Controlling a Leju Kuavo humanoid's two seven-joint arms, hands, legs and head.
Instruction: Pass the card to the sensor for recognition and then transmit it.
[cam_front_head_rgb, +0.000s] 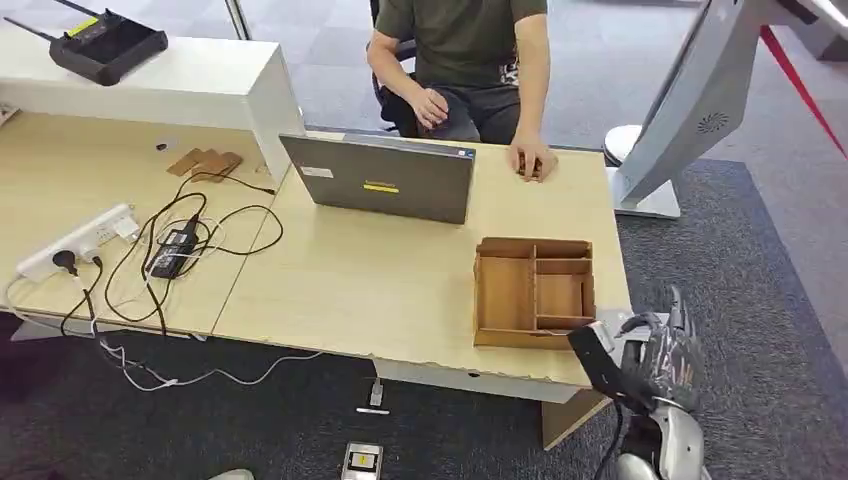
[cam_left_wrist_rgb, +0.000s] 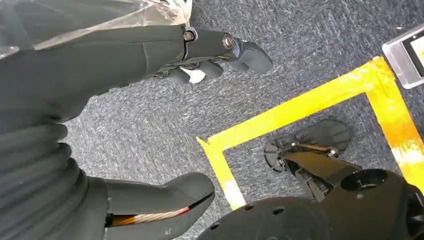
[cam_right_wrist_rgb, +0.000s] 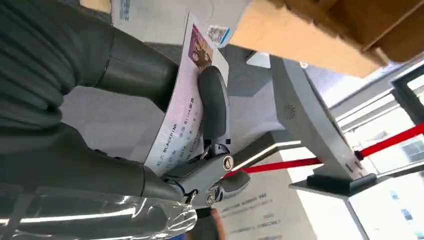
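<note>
At the lower right of the head view, just past the table's (cam_front_head_rgb: 330, 300) corner and beside the wooden tray (cam_front_head_rgb: 533, 290), my right hand (cam_front_head_rgb: 660, 355) is raised with the card (cam_right_wrist_rgb: 187, 115) in it. Seen from the right wrist, thumb and a finger (cam_right_wrist_rgb: 214, 105) pinch the printed card flat between them. I judge I am at the carrying step: the card is gripped but not yet presented, and I cannot tell which object is the sensor, perhaps the small device on the floor (cam_front_head_rgb: 361, 461) at lower centre. Next I must bring the card's face to it without loosening the pinch. My left hand (cam_left_wrist_rgb: 200, 55) hangs over the carpet, fingers loosely apart, holding nothing.
</note>
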